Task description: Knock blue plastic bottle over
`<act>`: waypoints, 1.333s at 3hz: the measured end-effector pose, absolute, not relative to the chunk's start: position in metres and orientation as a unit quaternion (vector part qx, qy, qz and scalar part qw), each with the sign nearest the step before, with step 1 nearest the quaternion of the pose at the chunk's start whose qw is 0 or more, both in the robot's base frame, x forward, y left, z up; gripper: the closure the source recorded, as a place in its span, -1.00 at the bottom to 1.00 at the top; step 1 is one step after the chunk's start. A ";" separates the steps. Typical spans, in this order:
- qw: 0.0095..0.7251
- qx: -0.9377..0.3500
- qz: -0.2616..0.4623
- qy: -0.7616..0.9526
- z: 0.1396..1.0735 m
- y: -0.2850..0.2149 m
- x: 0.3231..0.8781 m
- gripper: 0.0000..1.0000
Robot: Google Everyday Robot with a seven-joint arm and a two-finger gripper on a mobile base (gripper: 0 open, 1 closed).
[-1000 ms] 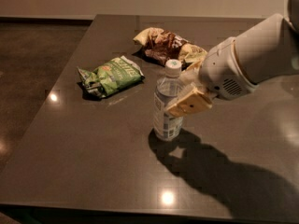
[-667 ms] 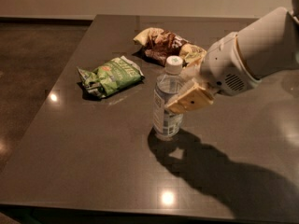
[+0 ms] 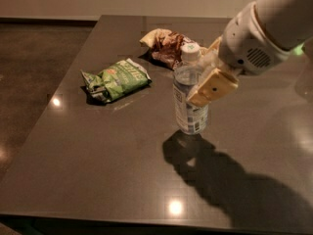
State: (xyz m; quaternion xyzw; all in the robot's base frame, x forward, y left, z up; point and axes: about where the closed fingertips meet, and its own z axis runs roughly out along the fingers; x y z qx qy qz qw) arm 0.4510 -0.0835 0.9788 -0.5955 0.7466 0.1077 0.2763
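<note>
Pincer [image 3: 204, 72] on the white arm [image 3: 259, 38] reaches in from the right, its tan fingers [image 3: 212, 84] clamped on the bottle; the near one crosses the bottle's right shoulder. On the dark desk [image 3: 98, 170], from the left: a green chip bag [image 3: 117, 79], a crumpled brown snack wrapper [image 3: 164, 45] further back, then the blue plastic bottle [image 3: 188, 111], held upright just off the desk near the middle, white cap on.
</note>
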 end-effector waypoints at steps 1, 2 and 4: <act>0.208 -0.620 0.054 0.755 0.978 -0.103 0.456 1.00; 0.151 -0.641 0.009 0.753 0.972 -0.118 0.459 1.00; 0.081 -0.665 -0.067 0.739 0.961 -0.116 0.471 0.53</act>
